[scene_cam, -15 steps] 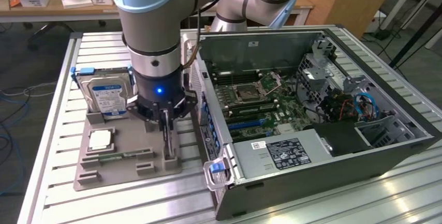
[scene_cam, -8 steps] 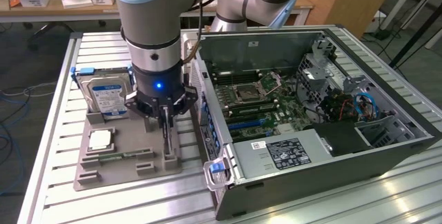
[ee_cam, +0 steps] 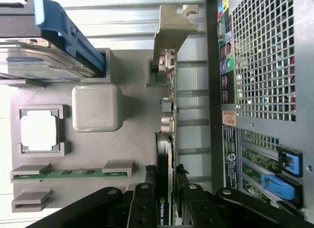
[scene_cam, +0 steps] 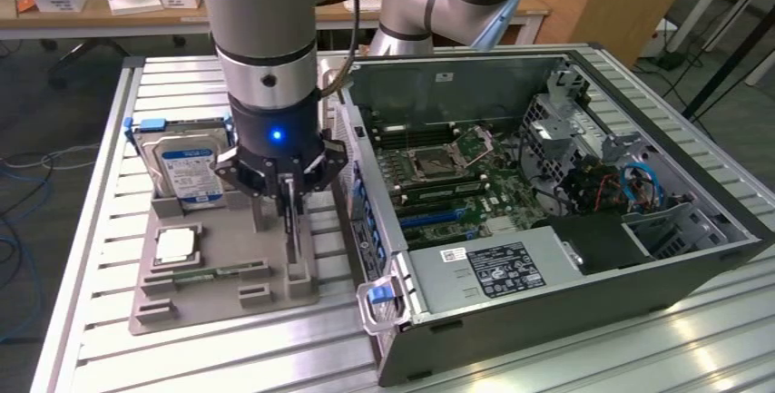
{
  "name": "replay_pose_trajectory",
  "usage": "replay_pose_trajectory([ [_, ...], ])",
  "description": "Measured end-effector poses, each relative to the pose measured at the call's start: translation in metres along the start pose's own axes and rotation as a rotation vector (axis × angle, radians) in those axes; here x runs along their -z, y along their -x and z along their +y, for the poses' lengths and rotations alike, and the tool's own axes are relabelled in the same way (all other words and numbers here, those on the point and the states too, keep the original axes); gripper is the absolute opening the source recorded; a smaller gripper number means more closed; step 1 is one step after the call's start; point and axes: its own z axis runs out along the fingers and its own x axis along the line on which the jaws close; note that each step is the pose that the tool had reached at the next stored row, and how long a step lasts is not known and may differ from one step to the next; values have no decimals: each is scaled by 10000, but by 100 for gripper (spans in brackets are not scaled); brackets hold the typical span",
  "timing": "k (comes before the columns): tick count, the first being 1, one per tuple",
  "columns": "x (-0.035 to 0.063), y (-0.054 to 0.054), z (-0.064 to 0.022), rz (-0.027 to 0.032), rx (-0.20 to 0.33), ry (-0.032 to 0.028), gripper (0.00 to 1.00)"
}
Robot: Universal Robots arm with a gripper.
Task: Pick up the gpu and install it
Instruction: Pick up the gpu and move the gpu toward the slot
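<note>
On my feed the slatted metal counter runs the full width, with a grey moulded tray at the exterior view's left and an open computer case at its right.

Nearest on the tray, a narrow green memory stick lies in its groove, and just behind it a square processor chip sits in a pocket.

The gpu hangs upright just above its slot along the tray side closest to the case. From the wrist camera I see it edge-on. Its silvery bracket is at the end of the tray where the hard drive stands.

The gripper is down over the card. Its fingers are drawn in to a narrow gap, one against each face of the board, so I read it as clamped on the gpu while the card is being lifted out of the tray.

Further back on the tray, the hard drive with its blue-white label stands upright in a blue-trimmed carrier.

Inside the case lie a labelled power supply and, beyond it, the green motherboard.

Past the counter I see a wooden desk carrying small white items.
</note>
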Motion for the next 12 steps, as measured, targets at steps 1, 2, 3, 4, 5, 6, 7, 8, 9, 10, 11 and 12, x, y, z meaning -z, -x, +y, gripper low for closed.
replay_pose_trajectory([
  [1, 29, 0, 1, 1, 0, 0, 26],
  [2, 57, 1, 3, 13, -1, -1, 26],
  [3, 86, 1, 4, 41, -4, -4, 26],
  [4, 114, 2, 5, 75, -5, -6, 26],
  [5, 140, 3, 6, 122, -4, -8, 26],
  [6, 167, 4, 7, 173, -6, -13, 26],
  [7, 191, 4, 8, 209, -9, -16, 26],
  [8, 212, 4, 9, 216, -10, -17, 26],
  [9, 234, 5, 10, 215, -10, -18, 26],
  [10, 260, 5, 11, 216, -10, -20, 26],
  [11, 285, 6, 12, 216, -8, -22, 26],
  [12, 307, 7, 13, 216, 1, -21, 26],
])
